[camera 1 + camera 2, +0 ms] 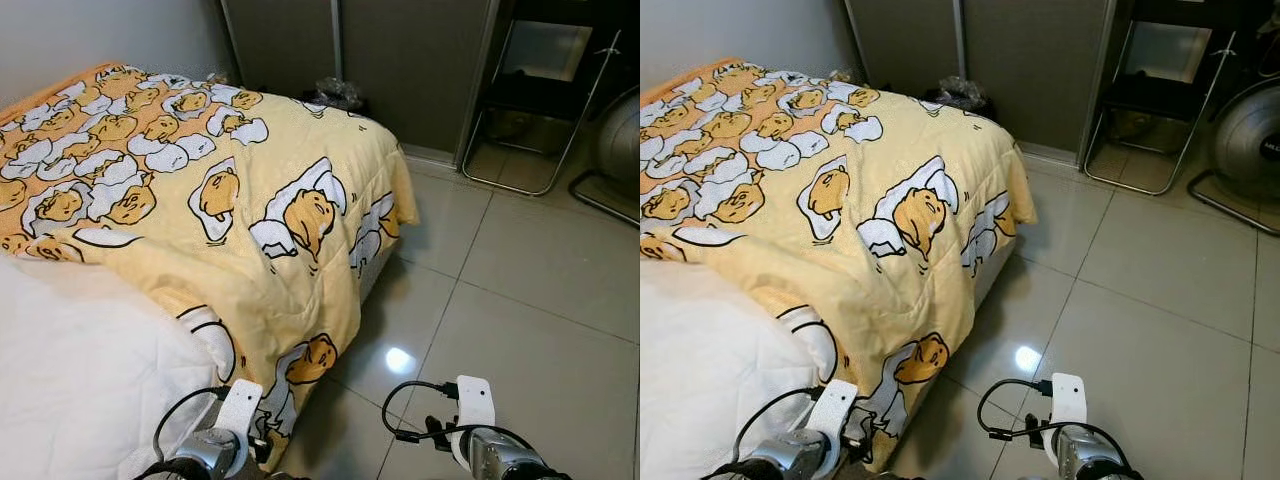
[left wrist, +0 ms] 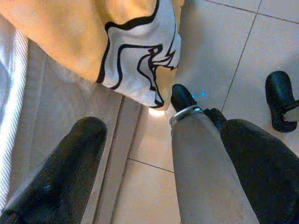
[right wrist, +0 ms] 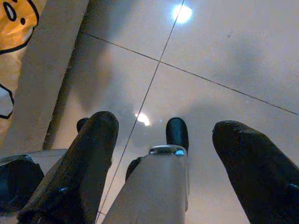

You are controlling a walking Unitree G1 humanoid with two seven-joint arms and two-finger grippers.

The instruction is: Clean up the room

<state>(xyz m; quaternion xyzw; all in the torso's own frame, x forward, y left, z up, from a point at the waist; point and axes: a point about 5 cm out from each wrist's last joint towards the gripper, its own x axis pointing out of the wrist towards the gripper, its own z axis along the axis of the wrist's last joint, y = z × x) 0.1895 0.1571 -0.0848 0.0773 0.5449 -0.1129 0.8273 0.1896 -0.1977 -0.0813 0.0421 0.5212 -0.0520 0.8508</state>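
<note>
Here, both arms hang low at the bottom of the frame: left gripper with fingers spread wide and empty over the floor beside the bed's base, right gripper likewise wide and empty above bare tiles. The yellow blanket lies rumpled across the upper left, one corner drooping off the white mattress. Likely still at the approach stage; next, probably lifting an arm toward that hanging corner.
</note>
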